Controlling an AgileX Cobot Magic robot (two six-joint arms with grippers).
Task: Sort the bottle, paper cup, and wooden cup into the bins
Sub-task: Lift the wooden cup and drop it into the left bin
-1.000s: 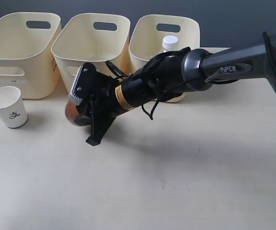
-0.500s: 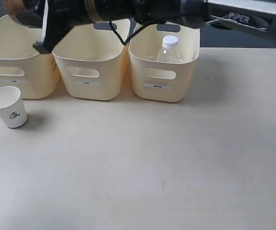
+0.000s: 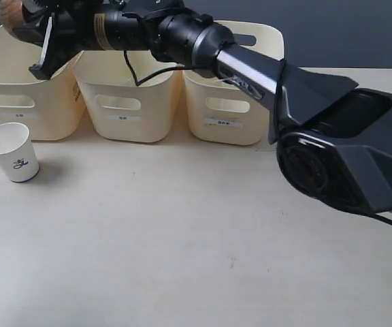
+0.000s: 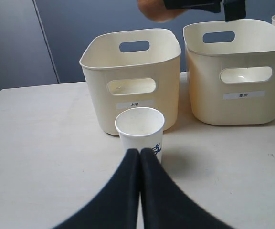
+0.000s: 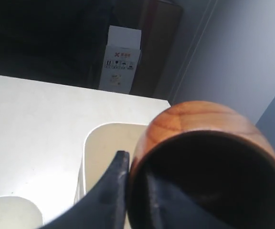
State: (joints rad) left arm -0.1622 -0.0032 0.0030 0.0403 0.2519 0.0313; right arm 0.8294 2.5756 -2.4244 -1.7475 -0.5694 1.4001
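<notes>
Your paper cup (image 3: 11, 152) stood on the table (image 3: 182, 238) before the leftmost bin (image 3: 19, 88), your left gripper (image 4: 140, 155) pressed together, empty, well short of it. Your right gripper (image 3: 29, 24) clenched the wooden cup (image 3: 12, 12) above that bin. The arm (image 3: 250, 68) hid the rightmost bin's (image 3: 233, 102) inside, so I couldn't tell its contents.

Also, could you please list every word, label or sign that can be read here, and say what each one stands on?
"木杯": white label on the leftmost bin.
"纸杯": white label on the middle bin.
Label on the rightmost bin: too small to read.
Blue mark on the paper cup: a scribble, not legible.
Red logo and handling symbols on the cardboard box: too blurred to read.
</notes>
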